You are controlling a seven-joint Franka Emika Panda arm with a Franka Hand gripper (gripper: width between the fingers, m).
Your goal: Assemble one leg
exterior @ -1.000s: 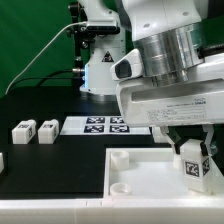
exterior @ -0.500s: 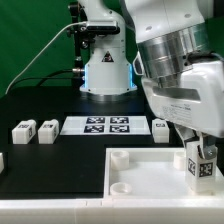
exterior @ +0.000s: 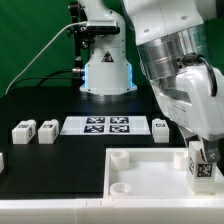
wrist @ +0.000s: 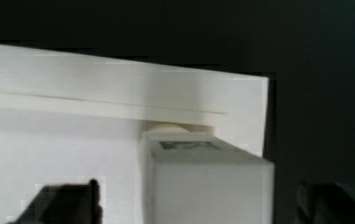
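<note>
My gripper (exterior: pixel 206 152) is at the exterior view's right, open around the leg (exterior: pixel 202 168), a small white post with a black-and-white marker. The leg stands upright over the near right corner of the large white tray-like piece (exterior: pixel 150 178). In the wrist view the leg (wrist: pixel 206 185) runs between my two dark fingers (wrist: pixel 71 205). Its far end meets a round socket (wrist: pixel 179 127) at the tray's corner (wrist: pixel 85 110). The contact itself is hidden.
Two loose legs (exterior: pixel 22 131) (exterior: pixel 46 131) lie at the exterior view's left, and another (exterior: pixel 161 126) lies behind the tray. The marker board (exterior: pixel 97 125) lies between them. The arm's base (exterior: pixel 105 70) is at the back. The table is black.
My hand has turned about its upright axis. The leg has shifted slightly toward the exterior view's right and stays over the tray corner.
</note>
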